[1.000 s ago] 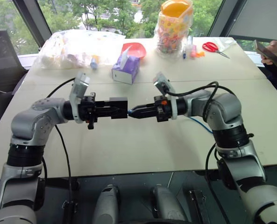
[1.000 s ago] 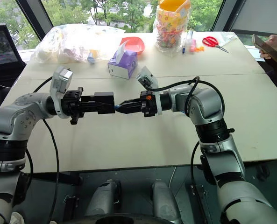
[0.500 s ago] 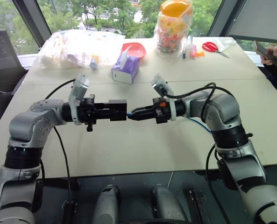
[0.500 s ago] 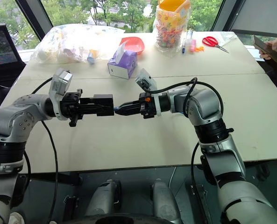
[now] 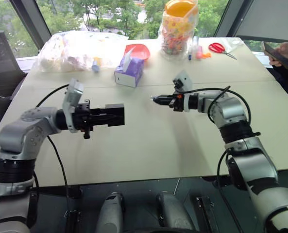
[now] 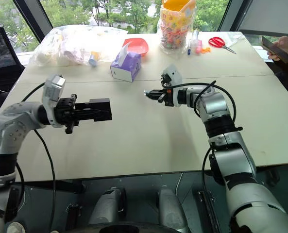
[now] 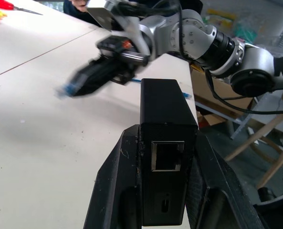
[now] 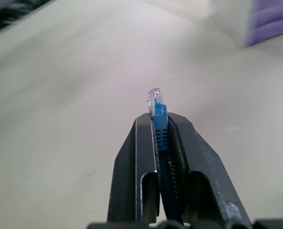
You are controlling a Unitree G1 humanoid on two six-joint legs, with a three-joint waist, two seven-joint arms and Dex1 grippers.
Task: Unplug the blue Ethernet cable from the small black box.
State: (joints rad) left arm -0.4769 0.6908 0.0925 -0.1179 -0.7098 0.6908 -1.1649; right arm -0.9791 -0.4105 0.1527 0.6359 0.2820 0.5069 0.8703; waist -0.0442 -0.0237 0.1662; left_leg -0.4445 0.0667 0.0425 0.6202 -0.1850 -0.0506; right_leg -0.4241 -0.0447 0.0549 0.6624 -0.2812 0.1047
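Stretching across the frame, the pale tabotop (image 5: pixel 148 145) carries a tissue box (image 5: pixel 130 73), a red bowl (image 5: pixel 140 50), a jar (image 5: pixel 181 26) and scissors (image 5: pixel 220 48) along the top, below windows onto trees. The left hand (image 5: pixel 115 115), left of centre, is clamped on the box (image 5: pixel 116 115), port empty. The right hand (image 5: pixel 156 99), centre, pinches the cable (image 8: pixel 159 125), its plug clear of the box.

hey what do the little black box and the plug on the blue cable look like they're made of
Small black box: likely matte plastic, with dull even faces and a metal-rimmed port. Plug on the blue Ethernet cable: clear, glossy hard plastic, see-through at the tip; the ribbed blue boot behind it looks like softer plastic or rubber.
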